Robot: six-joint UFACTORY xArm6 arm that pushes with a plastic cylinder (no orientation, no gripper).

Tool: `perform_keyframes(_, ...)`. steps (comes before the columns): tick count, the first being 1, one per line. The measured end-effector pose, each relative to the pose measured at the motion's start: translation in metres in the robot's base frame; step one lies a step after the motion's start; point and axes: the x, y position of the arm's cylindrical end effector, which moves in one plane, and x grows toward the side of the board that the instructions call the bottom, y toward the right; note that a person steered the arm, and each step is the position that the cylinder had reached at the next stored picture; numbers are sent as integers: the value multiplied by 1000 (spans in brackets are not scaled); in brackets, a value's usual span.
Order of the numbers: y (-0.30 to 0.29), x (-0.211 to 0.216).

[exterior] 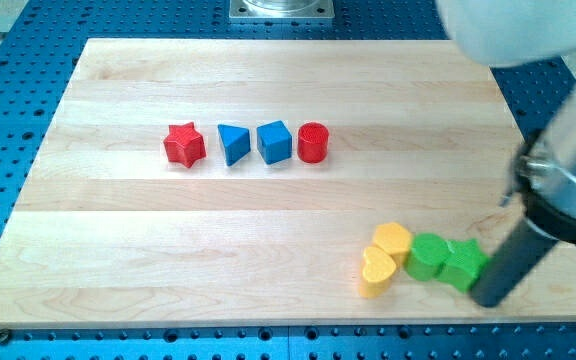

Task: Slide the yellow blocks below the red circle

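Observation:
A red circle [312,142] stands at the right end of a row in the board's upper middle. Two yellow blocks sit at the lower right: a yellow rounded block [392,240] and a yellow heart [376,272] just below it, touching. Two green blocks [428,256] [462,265] lie right of them, in contact. My tip [489,299] is at the lower right, touching the right green block's lower right side. The yellow blocks are well below and to the right of the red circle.
A red star [184,145], a blue triangle [232,143] and a blue cube [274,142] line up left of the red circle. The wooden board [98,250] lies on a blue perforated table. The arm's body fills the view's right edge.

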Motion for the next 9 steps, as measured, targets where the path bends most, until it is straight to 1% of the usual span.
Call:
perform_keyframes(1,-26,-22)
perform_keyframes(2,-31,-27)
perform_keyframes(3,-33,18)
perform_keyframes(5,-95,20)
perform_keyframes(7,-95,-7)
perform_keyframes(9,-95,-47)
